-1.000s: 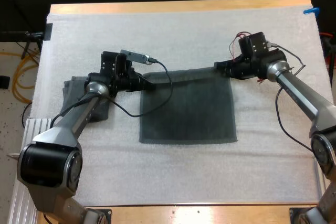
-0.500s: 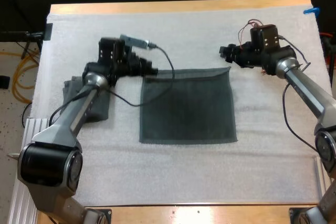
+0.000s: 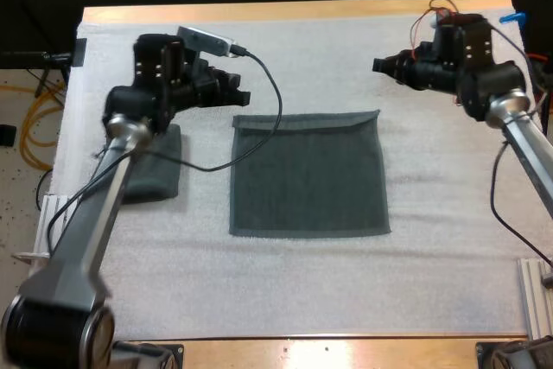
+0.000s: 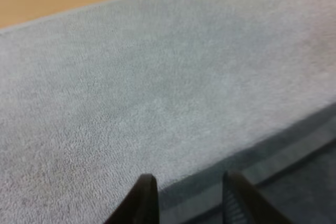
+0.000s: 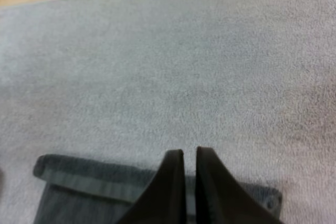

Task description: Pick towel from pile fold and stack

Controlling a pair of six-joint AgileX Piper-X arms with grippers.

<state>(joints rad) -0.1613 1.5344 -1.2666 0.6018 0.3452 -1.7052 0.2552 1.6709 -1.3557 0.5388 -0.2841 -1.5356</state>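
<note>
Nearest me, the dark grey-green square towel (image 3: 308, 181) lies spread flat in the middle of the white terry cloth mat (image 3: 285, 283). Only its far edge is turned over, in a narrow strip. Off its left side, partly under my left arm, sits a second dark grey-green towel (image 3: 154, 174); I cannot tell whether it is folded or bunched.

Beyond the flat towel's far edge both arms hover clear of the cloth. The left claw (image 3: 237, 92) is just past the far left corner, its fingers (image 4: 144, 198) standing apart and holding nothing. The right claw (image 3: 380, 65) is past the far right corner, pinched almost shut and empty. Farther off runs the bare wooden worktop (image 3: 294, 9).

I judge the spreading done and the fold not yet begun. Next the right claw needs to open, then both should drop onto matching corners, grip, and carry that edge evenly across to the opposite one.
</note>
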